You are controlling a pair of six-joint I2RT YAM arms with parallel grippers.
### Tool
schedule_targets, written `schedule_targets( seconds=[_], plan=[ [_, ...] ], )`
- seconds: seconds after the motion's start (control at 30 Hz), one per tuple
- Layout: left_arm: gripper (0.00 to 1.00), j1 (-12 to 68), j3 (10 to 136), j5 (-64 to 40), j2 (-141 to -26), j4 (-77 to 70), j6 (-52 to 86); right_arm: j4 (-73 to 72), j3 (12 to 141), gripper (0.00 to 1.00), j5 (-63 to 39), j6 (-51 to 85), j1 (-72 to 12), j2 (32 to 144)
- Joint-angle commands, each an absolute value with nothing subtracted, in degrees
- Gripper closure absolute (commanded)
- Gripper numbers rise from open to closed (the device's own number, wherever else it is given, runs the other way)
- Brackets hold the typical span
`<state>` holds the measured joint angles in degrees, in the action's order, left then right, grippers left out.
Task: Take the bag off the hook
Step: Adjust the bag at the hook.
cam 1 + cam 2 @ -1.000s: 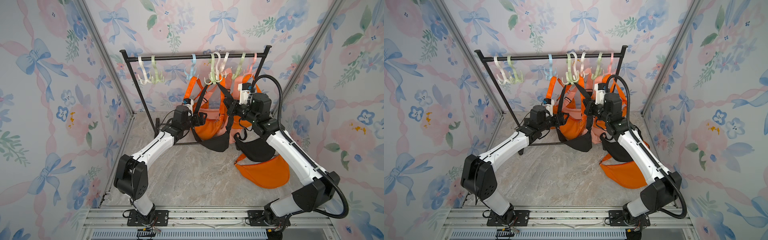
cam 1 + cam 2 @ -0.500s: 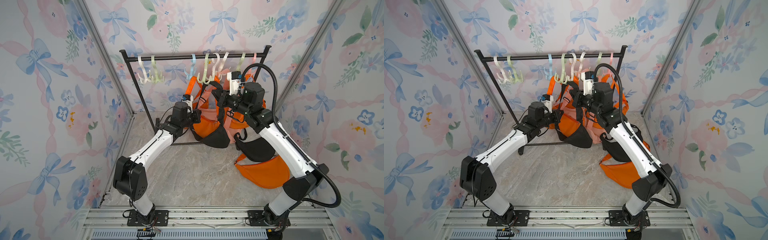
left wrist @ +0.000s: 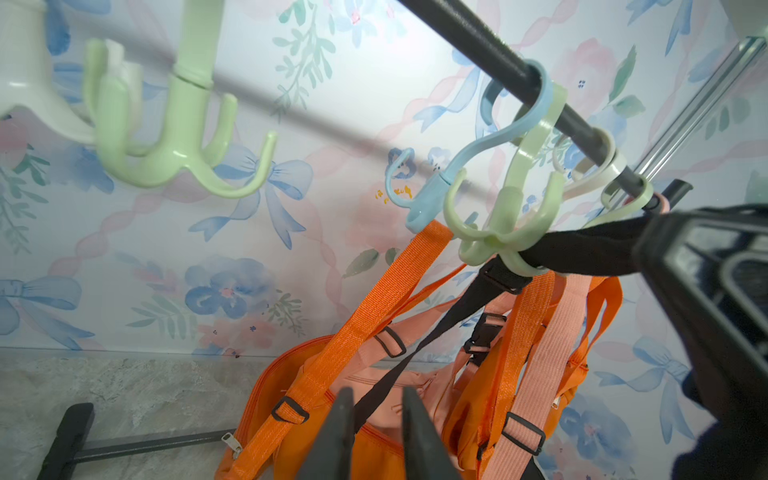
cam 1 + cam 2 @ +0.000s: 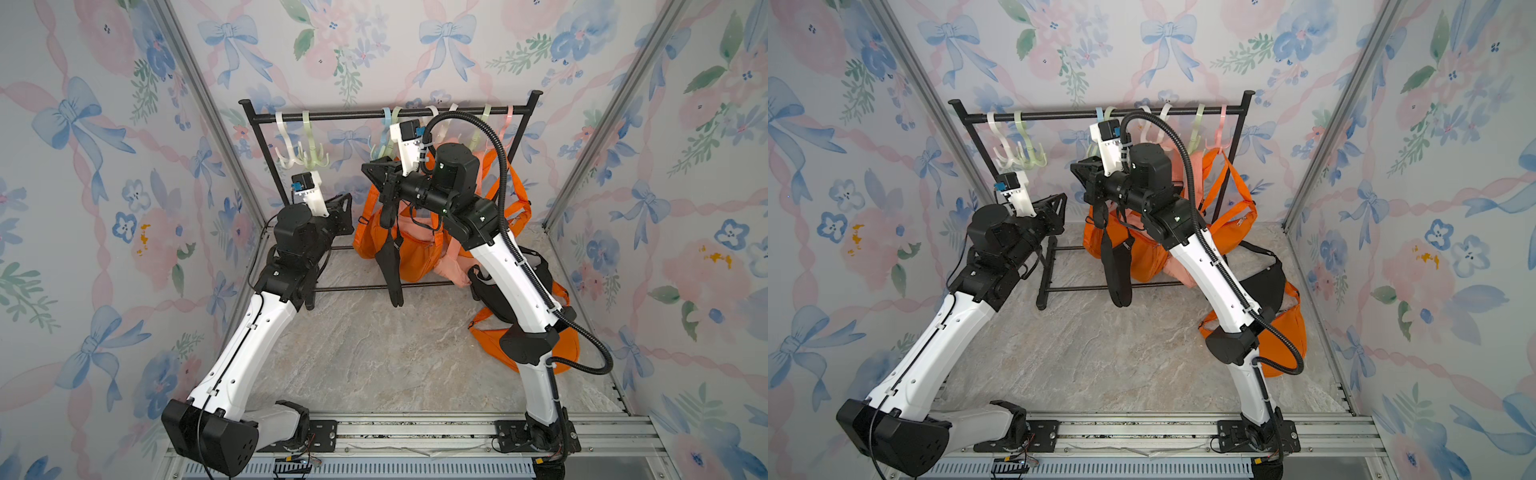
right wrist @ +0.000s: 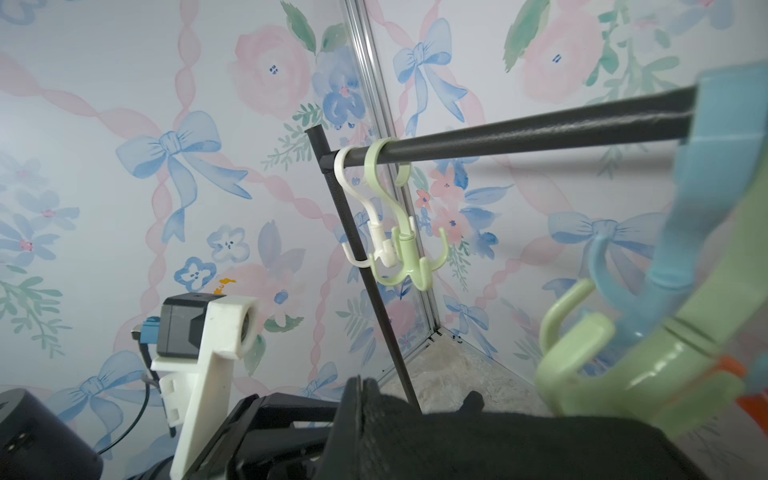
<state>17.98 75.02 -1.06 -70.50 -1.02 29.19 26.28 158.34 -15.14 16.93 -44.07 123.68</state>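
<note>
Your right claw (image 4: pixel 376 173) pinched the black bag (image 4: pixel 390 266) by its strap, up beside the rail (image 4: pixel 353 116) near its middle. Both top views showed that bag dangling from the claw as a long, limp, tapering shape. Its tip hung low over the marbled floor (image 4: pixel 374 353), just in front of the rack's base bar. Neither showed whether the strap was free.

Your left wrist view did. The strap (image 3: pixel 582 249), a fuzzy black band, ran from the claw round a prong of the pale green hook (image 3: pixel 503 232) and then down, so the bag was not yet off. The same view showed your left claw (image 3: pixel 376 395) with its two dark wedge fingers a little spread, gripping nothing. In a top view the left claw (image 4: pixel 343 210) sat between the rack's left post (image 4: pixel 270 166) and the hanging orange bags (image 4: pixel 415 257).

The right wrist view, blurred up close, showed the green hook's glossy moulded plastic and the felt-like strap beneath it. The other hooks (image 4: pixel 303 153) were smooth, pastel and multi-pronged. The rail was matte black tube. The orange straps (image 3: pixel 374 299) were ribbed webbing with black slide buckles.
</note>
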Motion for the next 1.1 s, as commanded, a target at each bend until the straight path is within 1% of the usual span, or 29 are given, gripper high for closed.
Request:
schedule_targets(
  seconds=[0.0, 0.03, 0.07, 0.23, 0.47, 0.57, 0.67, 0.83, 0.93, 1.03, 1.07],
  plan=[
    [0.11, 18.0, 71.2, -2.6, -70.5, -1.7, 30.6, 25.8, 160.2, 1.0, -16.8, 18.0, -44.9, 124.3],
    [0.04, 18.0, 70.7, -4.0, -70.5, -2.0, 31.1, 24.8, 159.4, 1.0, -16.7, 18.4, -45.1, 124.2],
    [0.02, 18.0, 70.1, -5.7, -70.4, -2.2, 31.6, 24.1, 158.4, 1.0, -16.6, 18.7, -45.1, 123.9],
    [0.02, 18.2, 68.6, -10.1, -68.3, -3.1, 32.6, 24.7, 157.0, 1.0, -16.0, 18.3, -45.2, 123.6],
    [0.02, 18.2, 64.8, -6.9, -58.6, 0.2, 32.1, 23.9, 156.3, 1.0, -15.8, 18.3, -45.3, 124.1],
    [0.02, 18.7, 62.8, -9.9, -54.8, -0.8, 31.1, 23.4, 156.3, 1.0, -15.8, 18.7, -45.5, 124.6],
    [0.02, 21.4, 63.3, -12.0, -55.0, -0.6, 28.7, 22.7, 156.4, 1.0, -15.9, 19.4, -45.7, 125.1],
    [0.02, 25.9, 66.8, -10.9, -60.2, 0.0, 24.7, 22.4, 156.4, 1.0, -15.9, 20.0, -46.2, 125.2],
    [0.06, 26.3, 69.5, -9.9, -64.3, 0.0, 24.4, 22.7, 156.4, 1.0, -16.0, 20.1, -46.5, 124.8],
    [0.17, 26.3, 72.9, -9.3, -68.0, -0.7, 24.1, 23.4, 156.2, 1.0, -16.3, 20.0, -46.8, 124.5],
    [0.22, 26.2, 74.1, -9.0, -69.0, -0.7, 24.2, 23.7, 156.0, 1.0, -16.4, 20.0, -46.9, 124.4]
  ],
)
